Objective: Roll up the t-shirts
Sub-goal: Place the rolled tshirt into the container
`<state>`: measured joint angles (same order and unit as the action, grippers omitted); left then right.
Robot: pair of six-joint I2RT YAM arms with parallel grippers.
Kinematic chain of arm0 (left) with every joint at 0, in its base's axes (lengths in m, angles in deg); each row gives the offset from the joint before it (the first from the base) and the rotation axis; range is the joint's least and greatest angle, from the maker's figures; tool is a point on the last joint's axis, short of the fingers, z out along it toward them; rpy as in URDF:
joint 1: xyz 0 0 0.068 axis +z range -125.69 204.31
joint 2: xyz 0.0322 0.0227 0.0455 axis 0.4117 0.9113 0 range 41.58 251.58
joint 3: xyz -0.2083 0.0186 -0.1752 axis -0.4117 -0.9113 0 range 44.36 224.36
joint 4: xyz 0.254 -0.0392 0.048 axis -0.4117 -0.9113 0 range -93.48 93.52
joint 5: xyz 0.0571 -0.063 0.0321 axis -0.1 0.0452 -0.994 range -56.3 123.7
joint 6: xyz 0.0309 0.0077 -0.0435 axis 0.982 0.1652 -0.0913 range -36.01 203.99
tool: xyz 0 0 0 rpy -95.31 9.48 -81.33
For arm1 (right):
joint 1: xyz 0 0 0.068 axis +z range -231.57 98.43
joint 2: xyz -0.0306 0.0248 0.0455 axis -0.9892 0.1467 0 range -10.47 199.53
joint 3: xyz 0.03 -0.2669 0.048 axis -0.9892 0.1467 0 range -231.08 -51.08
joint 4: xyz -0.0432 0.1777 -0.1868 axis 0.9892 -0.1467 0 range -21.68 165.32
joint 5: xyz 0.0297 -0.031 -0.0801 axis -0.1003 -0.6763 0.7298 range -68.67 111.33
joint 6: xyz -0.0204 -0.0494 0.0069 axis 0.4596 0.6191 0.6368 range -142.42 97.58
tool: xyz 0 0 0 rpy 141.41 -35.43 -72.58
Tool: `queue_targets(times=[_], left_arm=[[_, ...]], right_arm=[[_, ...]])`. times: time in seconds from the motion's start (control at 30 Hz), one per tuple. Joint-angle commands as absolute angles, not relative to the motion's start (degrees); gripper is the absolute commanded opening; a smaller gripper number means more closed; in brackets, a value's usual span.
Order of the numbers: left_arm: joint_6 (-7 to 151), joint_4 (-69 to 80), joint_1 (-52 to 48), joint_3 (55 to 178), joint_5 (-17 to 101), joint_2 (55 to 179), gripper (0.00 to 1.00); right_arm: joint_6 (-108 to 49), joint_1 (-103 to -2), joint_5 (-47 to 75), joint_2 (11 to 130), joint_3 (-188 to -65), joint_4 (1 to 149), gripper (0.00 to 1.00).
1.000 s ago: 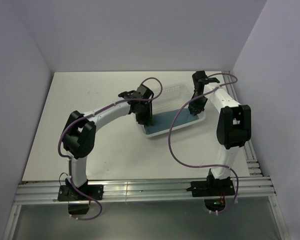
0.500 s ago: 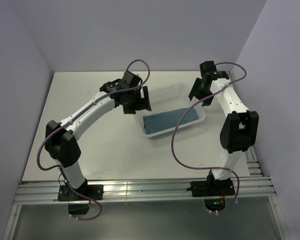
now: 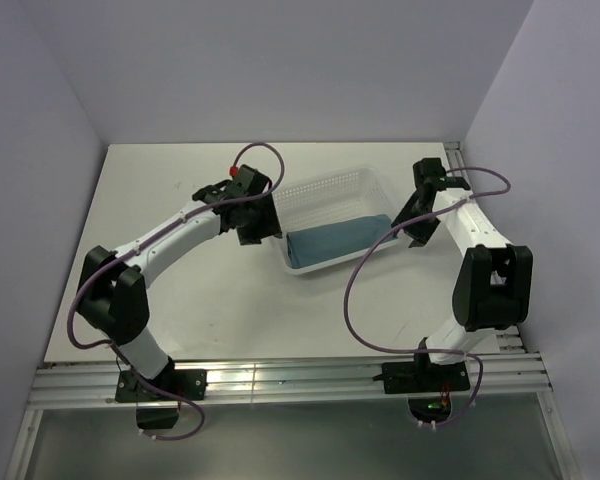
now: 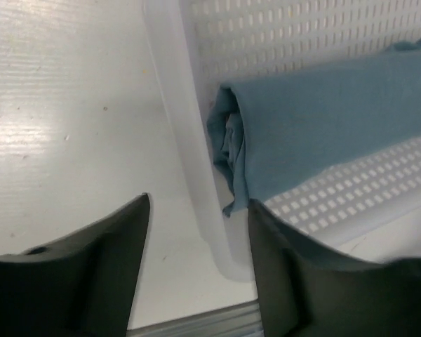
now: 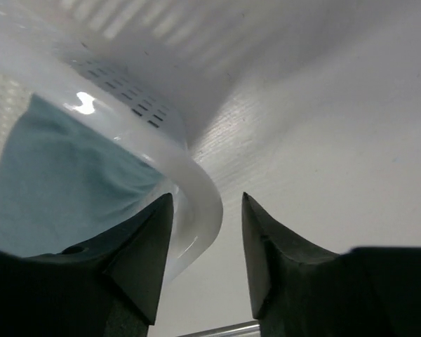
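**Top external view.**
- Left gripper (image 3: 258,226): at the left end of the white plastic mesh basket (image 3: 332,186), just beside its rim. How far the jaws stand apart cannot be told from here.
- Right gripper (image 3: 413,218): at the basket's right end, close to the corner. Its jaw gap is also unclear here.
- Dusty teal-blue t-shirt (image 3: 340,240): lies in the basket as a long bundle along the near wall.
- White tabletop (image 3: 210,300): carries the basket right of its centre.
- Pale lilac walls (image 3: 280,70): close the table in on three sides.
- Silver aluminium rail (image 3: 280,378): runs along the near edge and bears both arm bases.

**Left wrist view.**
- Left gripper (image 4: 198,201): the dark fingers (image 4: 105,267) are parted to a middling width and hold nothing.
- Basket (image 4: 170,105): its end wall shows in the gap between the fingers. Contact cannot be told.
- T-shirt (image 4: 323,133): its rolled end, with loose folds, lies against that wall on the perforated floor.
- Tabletop (image 4: 70,105): bare to the left.

**Right wrist view.**
- Right gripper (image 5: 207,198): the fingers (image 5: 144,274) stand moderately apart and hold nothing.
- Basket (image 5: 196,179): its rounded corner rim shows in the gap.
- T-shirt (image 5: 63,189): inside the basket, at left.
- Tabletop (image 5: 323,140): at right.
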<state>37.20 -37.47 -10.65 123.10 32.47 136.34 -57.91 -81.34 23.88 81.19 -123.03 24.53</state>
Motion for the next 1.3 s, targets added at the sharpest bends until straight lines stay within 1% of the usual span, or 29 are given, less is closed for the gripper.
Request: queue_targets(times=[0.0,0.03,0.07,0.1,0.13,0.17,0.2,0.27,0.33,0.37,0.43,0.47,0.5,0.53,0.57,0.6,0.63,0.67,0.7,0.73,0.77,0.8,0.83,0.87,0.9,0.93,1.07,1.1,1.27], left_arm=[[35.82,-31.47,-10.32,124.25,30.28,140.01,0.5],[36.17,-30.85,-9.79,125.04,30.45,142.37,0.42],[36.35,-30.15,-9.44,125.66,30.62,143.79,0.27],[36.61,-29.7,-9.09,127.14,30.8,145.11,0.21],[37.22,-28.31,-8.56,128.03,31.06,147.64,0.15],[37.58,-27.6,-8.3,129.08,31.15,149.06,0.01],[38.02,-26.89,-8.03,131.79,31.24,150.38,0.0],[39.68,-24.52,-7.24,135.31,31.33,154.77,0.0],[41.0,-21.46,-6.37,141.72,32.29,160.46,0.0],[41.36,-19.79,-6.1,143.92,32.9,162.59,0.02],[41.62,-18.72,-5.49,152.7,35.26,169.51,0.23],[41.71,-19.32,-5.31,156.13,35.72,171.73,0.51],[41.62,-20.46,-5.22,163.21,35.37,173.49,0.61],[41.8,-21.6,-5.05,165.98,35.11,175.16,0.69],[41.89,-21.53,-4.87,167.83,35.11,174.74,0.86],[42.06,-20.74,-4.69,167.85,34.93,173.52,0.91],[42.5,-19.87,-4.43,166.54,34.23,169.33,0.97],[42.5,-18.9,-4.25,164.79,33.97,166.59,1.0],[42.5,-17.5,-4.08,160.6,33.96,163.87,0.99],[42.68,-17.14,-3.64,158.29,33.96,158.18,1.0],[42.76,-17.04,-3.46,156.09,34.05,155.34,1.0],[42.85,-17.74,-3.37,151.64,31.96,152.44,1.0],[42.85,-17.83,-3.37,148.89,31.68,146.41,0.99],[42.68,-17.83,-3.37,145.82,30.55,143.22,1.0],[41.63,-17.75,-3.46,139.26,29.84,139.79,0.99],[41.19,-17.4,-3.46,135.63,29.4,133.06,1.0],[38.29,-16.78,-3.46,118.24,25.62,117.29,1.0],[37.67,-16.26,-3.46,115.93,24.66,111.95,0.99],[38.37,-20.1,-3.46,108.97,20.35,101.1,1.0]], right_arm=[[-63.99,-81.13,23.27,81.9,-121.75,28.91,0.5],[-64.6,-81.13,23.44,82.6,-121.84,29.35,0.41],[-65.91,-81.13,23.79,84.0,-122.01,29.61,0.36],[-66.54,-81.13,24.06,84.54,-122.19,30.57,0.24],[-67.93,-81.13,25.02,85.5,-123.06,30.93,0.17],[-68.64,-81.13,25.72,86.03,-123.76,30.85,0.1],[-69.35,-81.47,26.16,86.56,-124.64,31.19,0.03],[-71.1,-83.15,26.87,88.57,-127.28,31.81,0.0],[-73.38,-84.11,27.84,91.55,-130.17,32.42,0.0],[-74.09,-84.55,27.66,92.53,-131.06,33.04,0.0],[-75.06,-86.04,26.18,94.81,-132.29,37.77,0.15],[-75.24,-86.4,25.65,95.35,-132.99,39.09,0.29],[-75.07,-86.66,24.77,95.96,-135.17,40.93,0.58],[-73.41,-86.84,24.15,96.23,-136.85,41.21,0.64],[-72.44,-86.84,24.06,96.15,-138.61,40.78,0.71],[-71.39,-86.84,23.36,95.19,-140.02,41.04,0.94],[-69.03,-86.75,22.49,91.61,-139.68,42.17,0.99],[-68.13,-86.84,22.3,89.31,-139.16,42.79,1.0],[-67.34,-86.84,22.04,86.77,-137.06,44.36,1.0],[-65.77,-86.84,20.3,83.96,-135.74,45.16,1.0],[-65.06,-86.84,19.5,77.58,-133.98,45.78,1.0],[-64.09,-86.84,17.75,74.03,-132.05,48.57,1.0],[-62.95,-86.84,15.29,67.73,-128.64,49.03,1.0],[-62.33,-86.84,13.97,64.89,-127.39,48.86,1.0],[-61.98,-86.84,13.17,62.16,-125.63,47.03,1.0],[-62.06,-86.75,12.03,57.87,-124.57,45.89,1.0],[-63.11,-86.75,9.92,48.0,-117.98,41.92,1.0],[-63.03,-86.66,9.47,46.42,-115.71,41.57,1.0],[-62.94,-86.31,8.24,37.53,-110.94,40.25,1.0]])
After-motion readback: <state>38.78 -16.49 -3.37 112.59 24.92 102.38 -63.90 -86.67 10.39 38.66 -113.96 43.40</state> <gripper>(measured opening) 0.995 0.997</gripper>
